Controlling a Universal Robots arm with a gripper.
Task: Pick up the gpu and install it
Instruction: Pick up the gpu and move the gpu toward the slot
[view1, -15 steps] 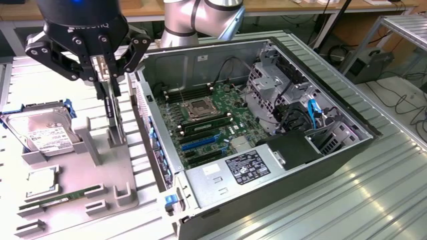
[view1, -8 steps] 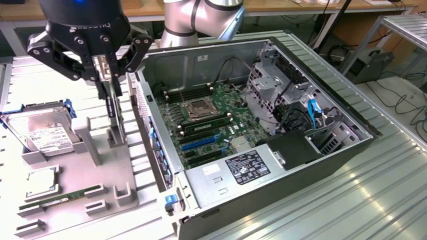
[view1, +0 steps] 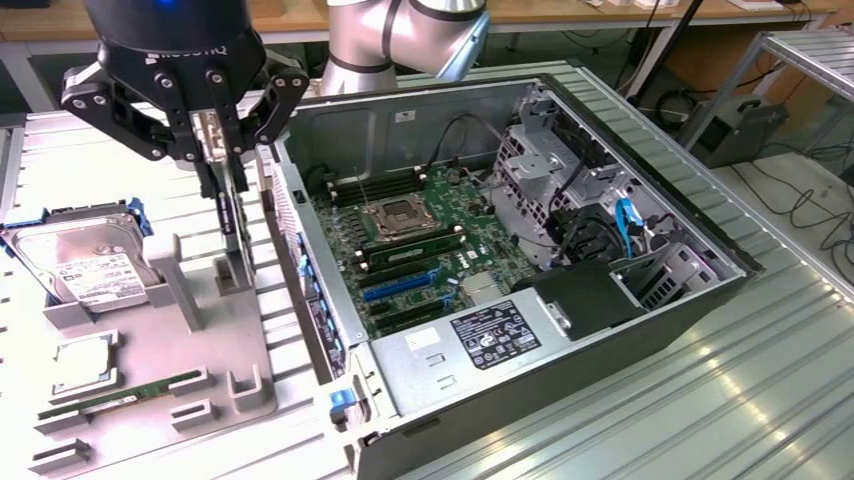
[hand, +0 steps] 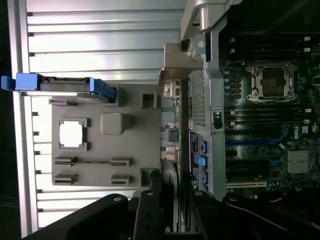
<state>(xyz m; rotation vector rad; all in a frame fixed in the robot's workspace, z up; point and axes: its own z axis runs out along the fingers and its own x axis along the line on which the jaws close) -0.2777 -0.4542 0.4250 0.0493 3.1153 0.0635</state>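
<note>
The gpu (view1: 232, 232) is a thin black card standing on edge, upright, with its lower end at a slot of the grey holder plate (view1: 187, 310). My gripper (view1: 218, 148) is directly above it, fingers pressed on both faces of the card's upper part. In the wrist view the gpu (hand: 172, 132) shows edge-on, running from my gripper (hand: 172, 205) up to its silver bracket (hand: 176, 62). I cannot tell whether the card has left the slot. Beside it, on the exterior view's right, lies the open computer case (view1: 641, 290) with its motherboard (view1: 414, 250).
The holder plate also carries a silver hard drive (view1: 83, 268) in blue rails, a processor chip (view1: 83, 358) and a green memory stick (view1: 123, 392). The case wall (view1: 300, 270) rises close beside the card. Blue expansion slots (view1: 400, 286) lie on the motherboard.
</note>
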